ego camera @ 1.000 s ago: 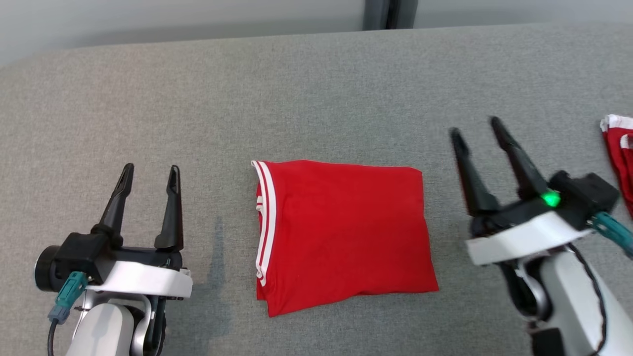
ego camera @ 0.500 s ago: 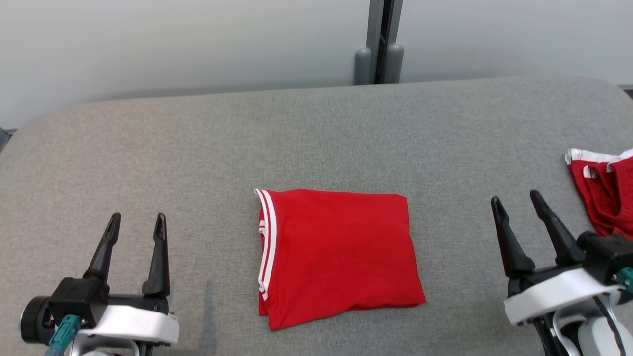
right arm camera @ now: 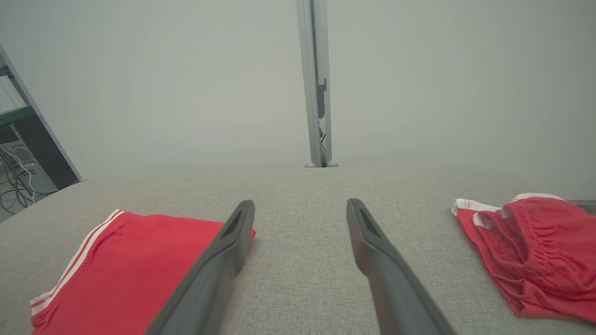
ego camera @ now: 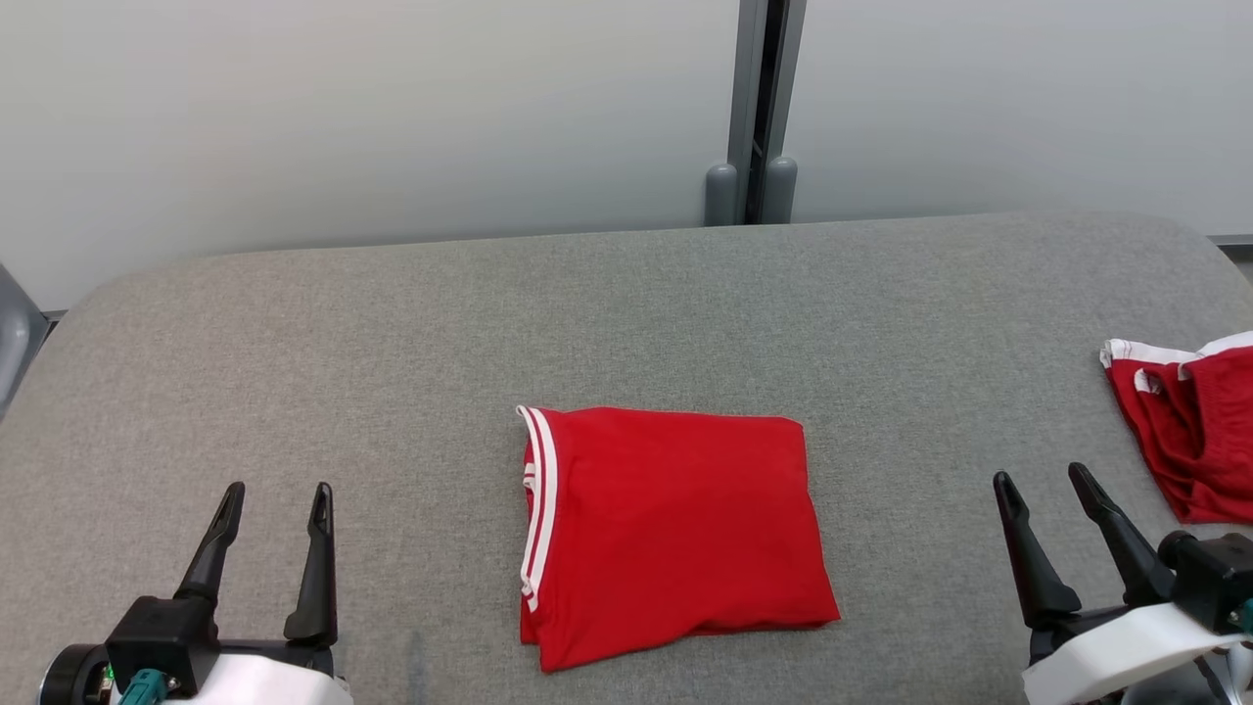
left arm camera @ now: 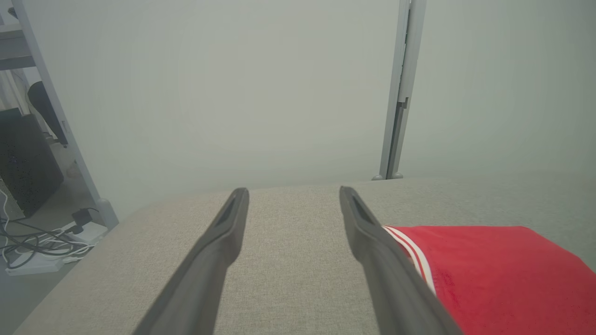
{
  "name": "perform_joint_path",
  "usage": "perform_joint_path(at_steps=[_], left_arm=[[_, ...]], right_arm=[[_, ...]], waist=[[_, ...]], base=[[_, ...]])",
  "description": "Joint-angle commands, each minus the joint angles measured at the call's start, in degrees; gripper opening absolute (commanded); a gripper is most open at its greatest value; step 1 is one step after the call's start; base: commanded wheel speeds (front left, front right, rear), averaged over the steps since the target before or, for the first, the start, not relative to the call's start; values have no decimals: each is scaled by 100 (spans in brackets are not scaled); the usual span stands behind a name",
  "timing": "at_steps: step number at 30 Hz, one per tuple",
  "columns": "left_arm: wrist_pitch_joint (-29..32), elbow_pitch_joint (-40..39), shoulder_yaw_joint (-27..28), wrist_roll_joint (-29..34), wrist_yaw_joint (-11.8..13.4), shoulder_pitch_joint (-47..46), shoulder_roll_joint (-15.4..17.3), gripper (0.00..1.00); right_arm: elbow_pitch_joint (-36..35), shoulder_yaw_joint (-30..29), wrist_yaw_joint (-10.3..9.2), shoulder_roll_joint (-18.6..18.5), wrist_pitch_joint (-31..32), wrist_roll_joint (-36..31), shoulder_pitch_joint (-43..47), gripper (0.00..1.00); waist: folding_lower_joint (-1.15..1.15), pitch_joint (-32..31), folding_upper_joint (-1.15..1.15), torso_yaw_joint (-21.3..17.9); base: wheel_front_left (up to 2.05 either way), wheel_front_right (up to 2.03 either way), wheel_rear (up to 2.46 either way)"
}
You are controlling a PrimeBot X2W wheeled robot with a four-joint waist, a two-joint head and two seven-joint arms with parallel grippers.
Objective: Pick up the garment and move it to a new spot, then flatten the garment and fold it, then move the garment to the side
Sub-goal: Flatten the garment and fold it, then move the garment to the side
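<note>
Head view: a red fabric garment (ego camera: 675, 534), folded into a rough rectangle with white stripes along its left edge, lies flat at the middle of the grey cloth-covered desk (ego camera: 626, 313). The left tool (ego camera: 277, 490) sits at the lower left and the right tool (ego camera: 1040, 477) at the lower right. Both have fingers spread wide and empty, and both are well apart from the garment. A crumpled red and white cloth (ego camera: 1189, 441) lies at the desk's right edge.

Left wrist view: the left tool (left arm camera: 293, 190) stands wide over bare desk, and the garment (left arm camera: 489, 274) shows past its right-hand finger.

Right wrist view: the right tool (right arm camera: 300, 202) stands wide and holds nothing. The garment (right arm camera: 135, 260) is to its left and the crumpled red and white cloth (right arm camera: 526, 251) to its right.
</note>
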Motion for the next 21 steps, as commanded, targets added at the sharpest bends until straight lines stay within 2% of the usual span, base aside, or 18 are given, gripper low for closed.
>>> perform_joint_path(at_steps=[1, 21], left_arm=[[14, -37, -7, 4, 25, 40, 36, 100], [133, -137, -71, -38, 130, 17, 96, 100]], right_arm=[[-36, -26, -3, -2, 43, -15, 73, 100], [-180, -139, -3, 117, 162, -125, 118, 100]], waist=[[0, -10, 0, -3], [0, -4, 0, -56]], base=[[0, 0, 0], [0, 0, 0]])
